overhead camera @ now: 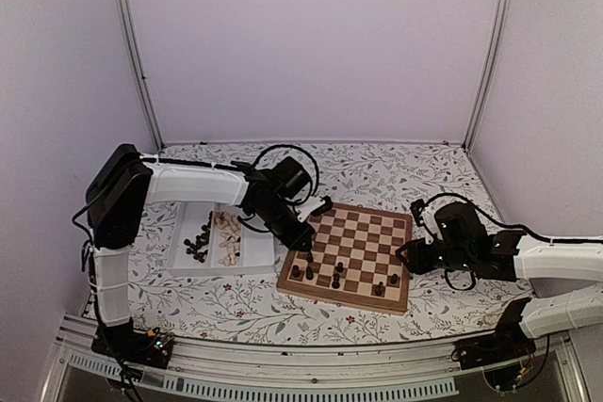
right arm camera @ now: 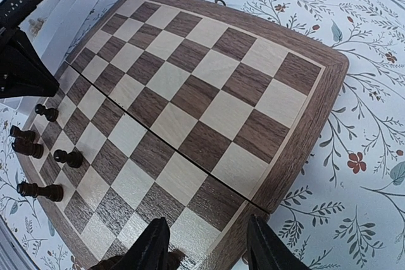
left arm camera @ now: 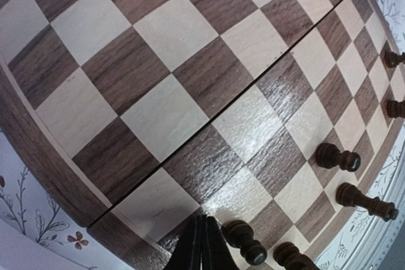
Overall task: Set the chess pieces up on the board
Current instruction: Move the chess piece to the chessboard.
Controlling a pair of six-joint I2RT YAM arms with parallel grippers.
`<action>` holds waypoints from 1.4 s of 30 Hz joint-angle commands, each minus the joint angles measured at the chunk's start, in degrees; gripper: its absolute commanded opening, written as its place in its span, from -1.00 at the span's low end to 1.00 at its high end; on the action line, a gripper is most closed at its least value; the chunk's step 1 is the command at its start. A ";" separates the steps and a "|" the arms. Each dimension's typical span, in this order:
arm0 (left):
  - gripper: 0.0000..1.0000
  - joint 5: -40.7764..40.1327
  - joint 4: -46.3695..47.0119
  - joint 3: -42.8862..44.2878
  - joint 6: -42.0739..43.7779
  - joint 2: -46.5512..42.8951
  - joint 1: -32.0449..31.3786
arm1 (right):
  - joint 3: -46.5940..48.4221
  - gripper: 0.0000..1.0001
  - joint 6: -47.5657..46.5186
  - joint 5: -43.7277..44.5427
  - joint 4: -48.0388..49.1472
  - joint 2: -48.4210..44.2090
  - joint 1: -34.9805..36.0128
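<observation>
The board lies in the middle of the table, with several dark chess pieces standing along its near rows. My left gripper hangs low over the board's left edge. In the left wrist view its fingers are pressed together with nothing between them, and a dark pawn stands just to their right. My right gripper hovers at the board's right edge. It is open, and bare board and part of a dark piece show between its fingers.
A white three-compartment tray left of the board holds dark pieces and pale pieces. More dark pieces stand along the board's edge rows. The left arm shows across the board. Floral cloth covers the table.
</observation>
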 commanded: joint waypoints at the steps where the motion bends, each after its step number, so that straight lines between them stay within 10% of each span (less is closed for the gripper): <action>1: -0.92 1.93 -0.90 1.09 1.05 2.44 -0.18 | -0.69 -0.11 0.59 -0.53 1.30 -0.06 -0.33; 42: -1.00 -0.67 -0.68 -1.02 -0.65 -2.02 0.54 | -0.58 -0.11 0.37 -1.22 1.82 1.32 -0.26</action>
